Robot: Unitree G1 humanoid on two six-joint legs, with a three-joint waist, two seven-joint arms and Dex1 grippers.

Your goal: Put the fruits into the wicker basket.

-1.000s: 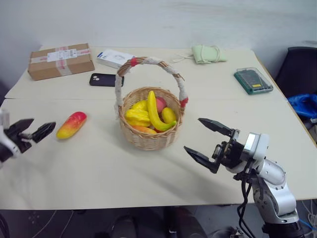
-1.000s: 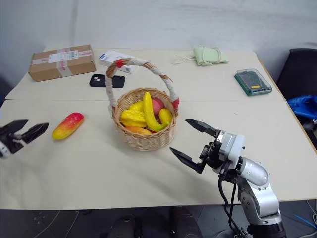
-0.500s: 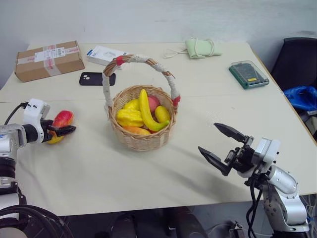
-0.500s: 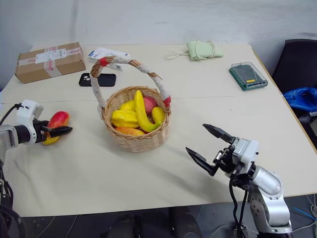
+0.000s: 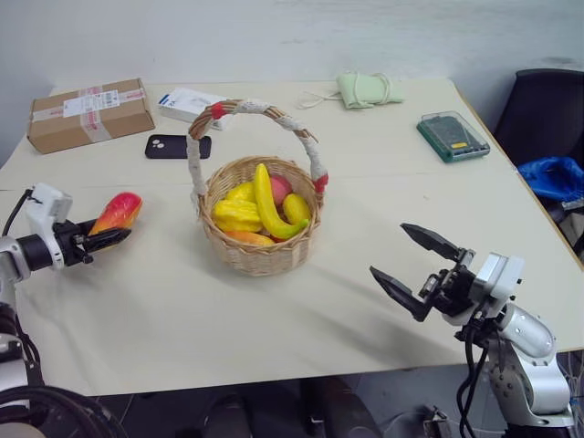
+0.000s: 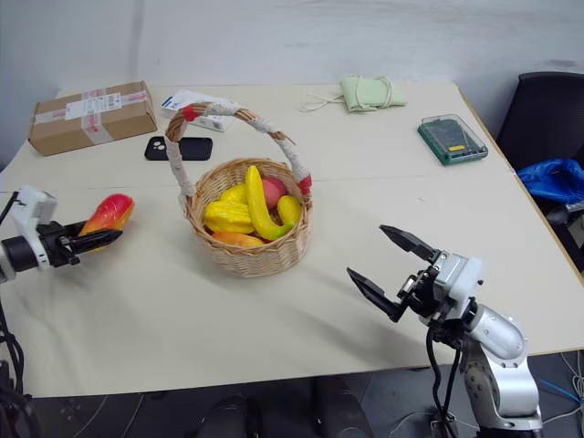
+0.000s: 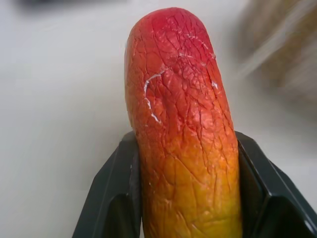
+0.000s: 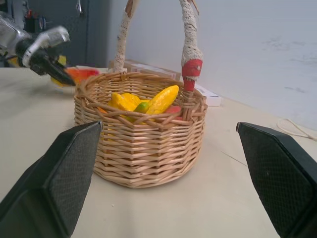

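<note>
— What sits between the left gripper (image 7: 185, 198)'s black fingers (image 7: 111, 198)?
— The mango (image 7: 181, 129), red at its far end, yellow nearer (skin finely cracked), pressed on both sides, above a pale table (image 7: 54, 109).

An office or lab room, judging by the plain white wall (image 5: 292, 36), black office chair (image 5: 538, 114), taped cardboard box (image 5: 88, 112) and phone (image 5: 171, 146) on the counter (image 5: 365, 182).

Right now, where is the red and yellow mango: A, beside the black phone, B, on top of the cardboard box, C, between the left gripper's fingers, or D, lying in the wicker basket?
C: the left gripper's black fingers press the mango from both sides, left of the wicker basket.
</note>
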